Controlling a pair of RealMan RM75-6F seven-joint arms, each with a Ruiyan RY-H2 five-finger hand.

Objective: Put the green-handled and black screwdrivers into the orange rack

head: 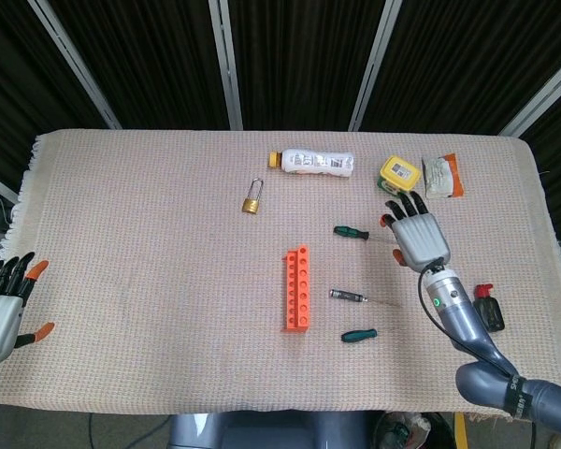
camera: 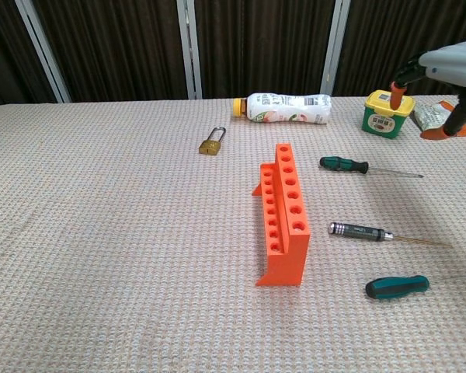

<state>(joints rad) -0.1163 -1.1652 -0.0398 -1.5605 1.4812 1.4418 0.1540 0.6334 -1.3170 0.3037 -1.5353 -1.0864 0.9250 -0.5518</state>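
Nothing is racked yet: the orange rack (head: 297,290) is to the left of the green-handled screwdrivers (head: 350,232) and black screwdriver (head: 348,296). The right hand (head: 417,232) is held spread, empty, beyond the rack.

Right robot hand (head: 417,234) raised, fingers spread, left robot hand (head: 0,313) also raised, fingers apart
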